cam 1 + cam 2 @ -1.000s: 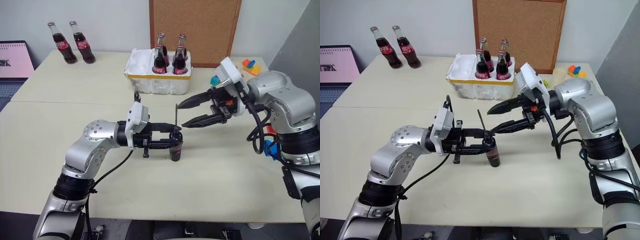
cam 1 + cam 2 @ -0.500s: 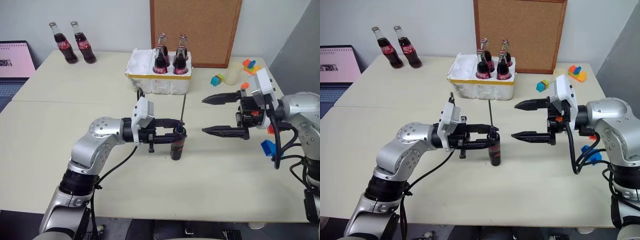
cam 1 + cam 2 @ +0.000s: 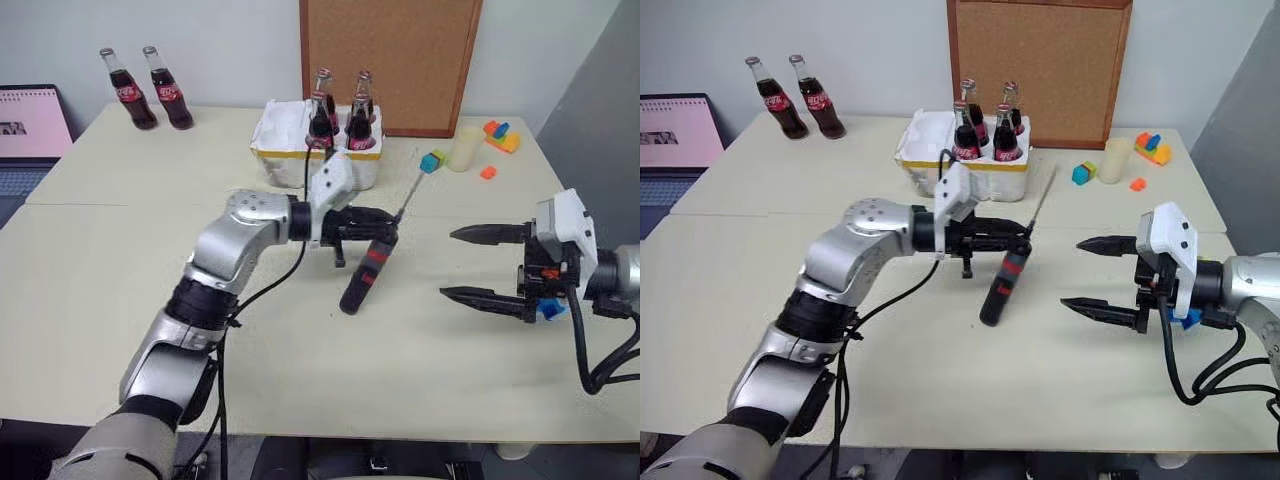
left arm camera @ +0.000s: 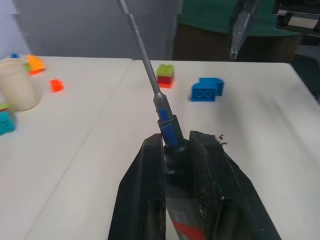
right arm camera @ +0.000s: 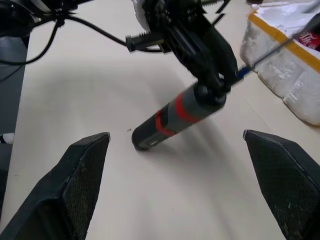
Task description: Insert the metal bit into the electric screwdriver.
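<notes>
My left gripper [image 3: 384,230] is shut on the upper end of the electric screwdriver [image 3: 364,276], a black cylinder with a red band. The tool leans over, its lower end at or just above the table [image 3: 300,370]. The thin metal bit [image 3: 408,199] sticks out of its top end, slanting up and away. The left wrist view has the bit [image 4: 145,56] rising from a blue collar between my fingers [image 4: 206,165]. My right gripper [image 3: 450,263] stands wide open to the right of the tool, apart from it and holding nothing.
A white foam box [image 3: 292,152] with several cola bottles stands behind the tool. Two more bottles [image 3: 142,86] and a laptop [image 3: 30,125] are at the back left. A cup [image 3: 465,148] and coloured blocks [image 3: 498,135] lie at the back right.
My left gripper carried the screwdriver forward and to the right and tipped it over, bit still in its top. My right gripper opened wider and drew back to the right, away from the bit.
</notes>
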